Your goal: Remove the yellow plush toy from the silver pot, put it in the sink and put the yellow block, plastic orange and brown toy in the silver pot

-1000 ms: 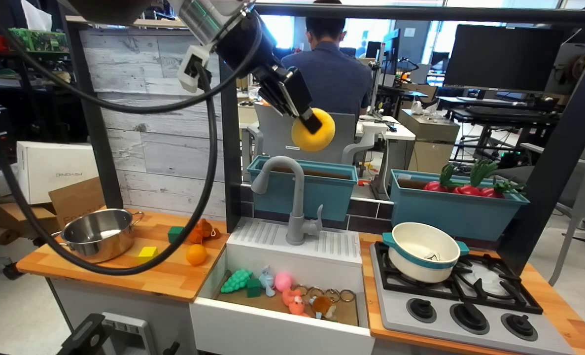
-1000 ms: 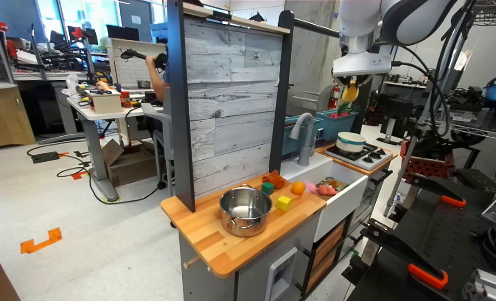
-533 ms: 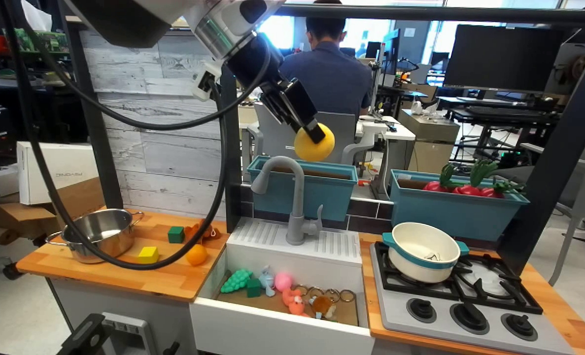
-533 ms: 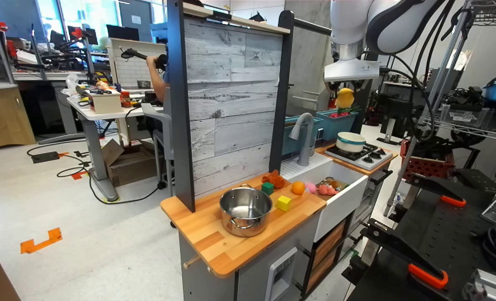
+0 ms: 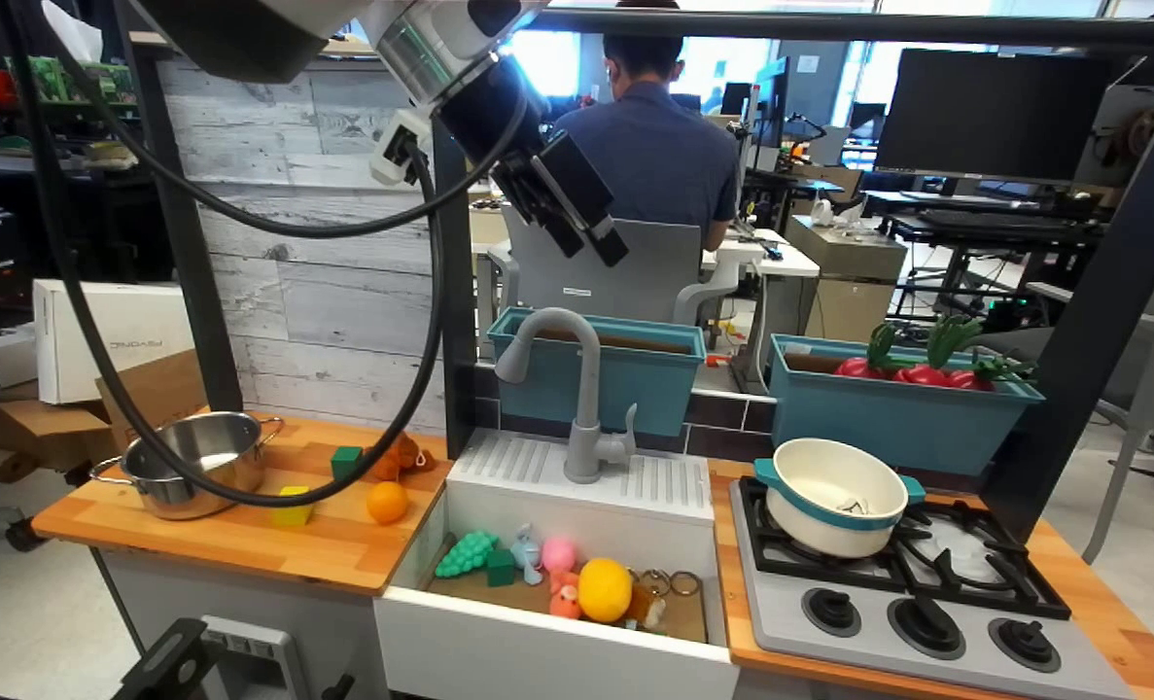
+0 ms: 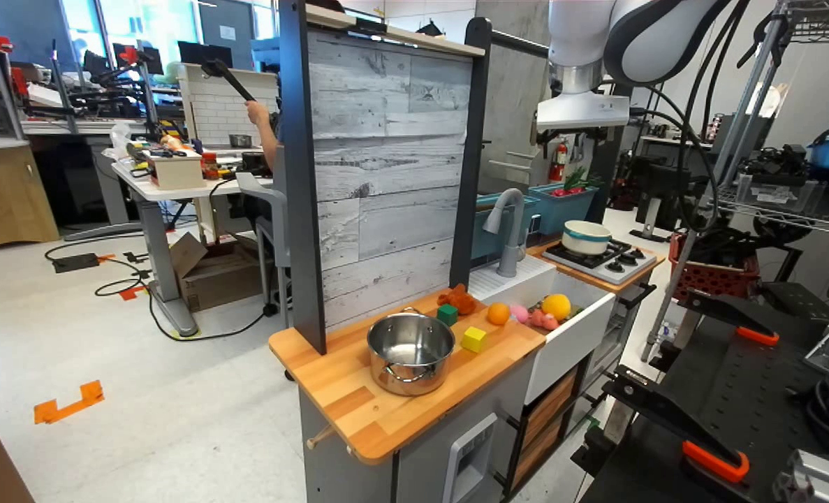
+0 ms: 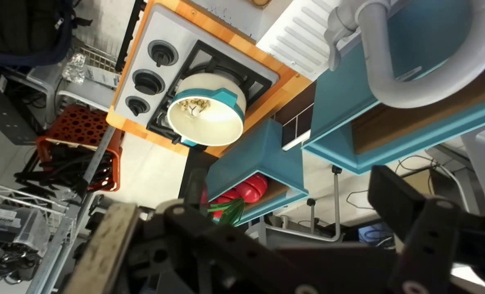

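Tool (image 5: 592,248): jaws apart, gap visible in wrist view; raised well above table (image 6: 383,423). Yellow plush toy (image 5: 605,590): in sink (image 5: 547,647), nr front edge, just beside coral toy (image 5: 565,597); whether they touch can't be told. Silver pot (image 6: 436,369): upright on table, nr end edge opp. sink. Yellow block (image 6: 474,339): on table, betw. silver pot & plastic orange (image 6: 499,314). Plastic orange: nr sink-side edge. Brown toy (image 6: 458,299): nr rear edge, just beside green block (image 6: 447,314). Cream pot (image 5: 820,533) w/ teal band: upright on stove (image 5: 781,622).
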{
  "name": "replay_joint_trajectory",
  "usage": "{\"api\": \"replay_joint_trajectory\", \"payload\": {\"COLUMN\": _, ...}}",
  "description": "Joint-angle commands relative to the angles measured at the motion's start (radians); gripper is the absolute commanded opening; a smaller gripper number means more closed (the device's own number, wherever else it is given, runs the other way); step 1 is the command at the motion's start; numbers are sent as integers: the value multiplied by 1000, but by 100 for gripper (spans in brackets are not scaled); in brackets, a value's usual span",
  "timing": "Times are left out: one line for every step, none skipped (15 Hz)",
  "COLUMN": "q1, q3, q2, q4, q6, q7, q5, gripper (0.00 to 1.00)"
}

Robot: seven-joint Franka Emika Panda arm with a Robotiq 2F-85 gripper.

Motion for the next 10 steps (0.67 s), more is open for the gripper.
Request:
{"api": "replay_joint_trajectory", "payload": {"q1": -62, "q3": 84, "q2": -30, "q4": -47, "q6": 81, "q7": -210, "q5": 202, "gripper": 100}}
{"api": "replay_joint_trajectory", "payload": {"q1": -60, "q3": 102, "q2": -29, "q4": -58, "q6": 93, "q7": -274, "q5": 271, "gripper": 100}}
{"api": "replay_joint_trajectory", "payload": {"q1": -53, "q3": 117, "q2": -33, "q4": -74, "q6": 102, "q7": -335, "q5": 334, "gripper": 100}}
{"api": "replay_joint_trajectory", "payload": {"q1": -41, "q3": 133, "q2": -41, "q4": -91, "q6": 106, "q7": -400, "q5": 400, "gripper": 100}}
{"api": "replay_joint_trajectory", "payload": {"q1": -24, "q3": 148, "q2": -49, "q4": -109, "q6": 109, "q7": -461, "q5": 464, "gripper": 100}}
{"api": "replay_joint_trajectory", "payload": {"q1": -11, "q3": 166, "q2": -56, "q4": -124, "q6": 107, "q7": -530, "q5": 531, "gripper": 100}}
{"api": "replay_joint_trajectory", "payload": {"q1": 7, "q3": 185, "q2": -55, "q4": -133, "q6": 97, "q7": -592, "q5": 592, "gripper": 100}}
{"api": "replay_joint_trajectory", "payload": {"q1": 18, "q3": 208, "q2": -55, "q4": -137, "q6": 79, "q7": -658, "q5": 653, "gripper": 100}}
{"api": "replay_joint_trajectory", "payload": {"q1": 33, "q3": 227, "q2": -45, "q4": -130, "q6": 55, "q7": -720, "q5": 709, "gripper": 100}}
{"api": "replay_joint_trajectory", "payload": {"q1": 50, "q3": 241, "q2": -34, "q4": -118, "q6": 19, "q7": -777, "q5": 756, "gripper": 100}}
